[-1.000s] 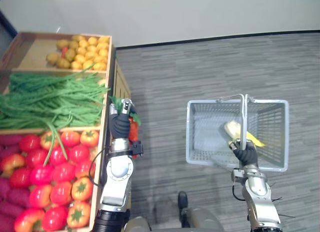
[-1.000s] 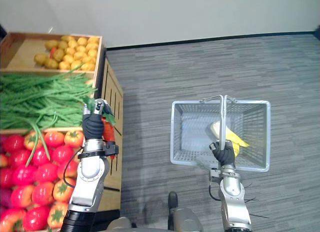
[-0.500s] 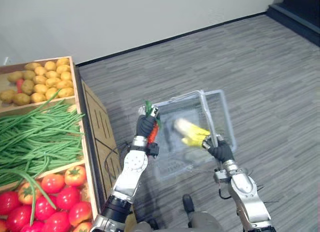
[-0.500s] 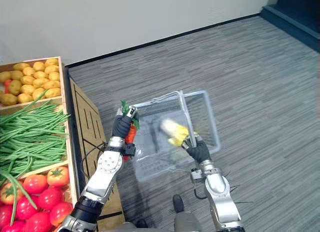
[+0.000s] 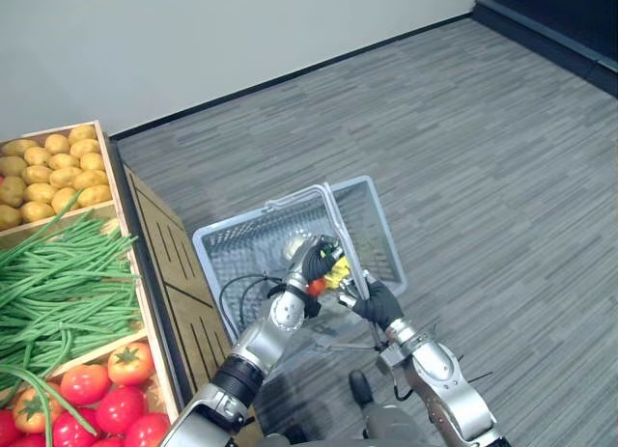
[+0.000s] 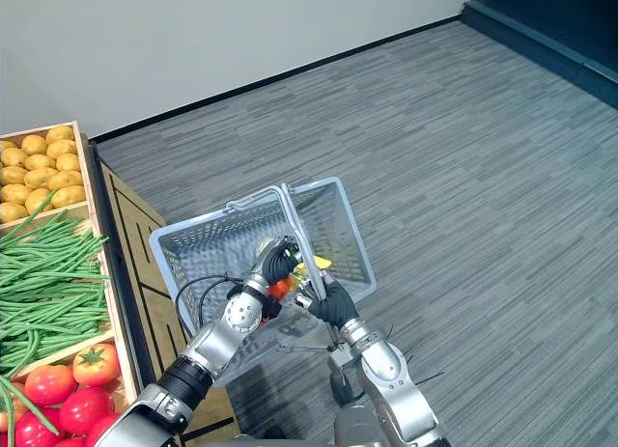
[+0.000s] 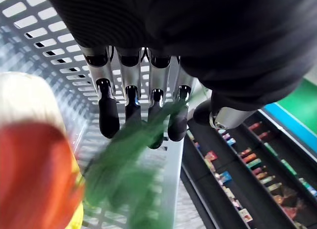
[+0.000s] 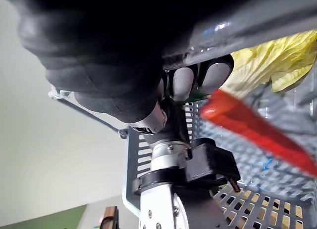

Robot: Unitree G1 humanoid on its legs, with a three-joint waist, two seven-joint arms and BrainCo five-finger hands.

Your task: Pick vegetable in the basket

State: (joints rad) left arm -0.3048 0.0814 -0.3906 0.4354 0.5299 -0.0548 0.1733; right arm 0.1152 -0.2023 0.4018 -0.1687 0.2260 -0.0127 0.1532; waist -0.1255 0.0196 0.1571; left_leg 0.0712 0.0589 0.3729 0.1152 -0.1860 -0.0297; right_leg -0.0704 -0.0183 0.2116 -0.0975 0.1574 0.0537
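At far left stand the crates of potatoes (image 5: 46, 172), beans (image 5: 58, 293) and tomatoes (image 5: 92, 404), well apart from the action.

The left robot hand (image 5: 317, 259) hangs over the inside of the basket (image 5: 241, 227), palm down. Its fingers (image 7: 131, 108) run straight in a row with the thumb set apart, so it is spread and clasps nothing.

The carrot (image 5: 316, 287) sits just under that palm, within the basket's walls and above the mesh floor. In the left wrist view its orange body lies off to the left and its green leaves lie by the fingertips, so its long axis runs roughly across the robot hand. I cannot tell whether any finger touches the leaves.

In the right wrist view the carrot slants with its thin tip toward the mesh, close beside the yellow-leaved Chinese cabbage.

To the right, the right robot hand (image 5: 379, 302) is curled tight round the handle (image 5: 340, 225) and carries the basket.

The carrot lies directly below the left robot hand, which is much the nearer. I judge the next move needs that robot hand to lift straight up clear of the rim, without brushing the handle just beside it.
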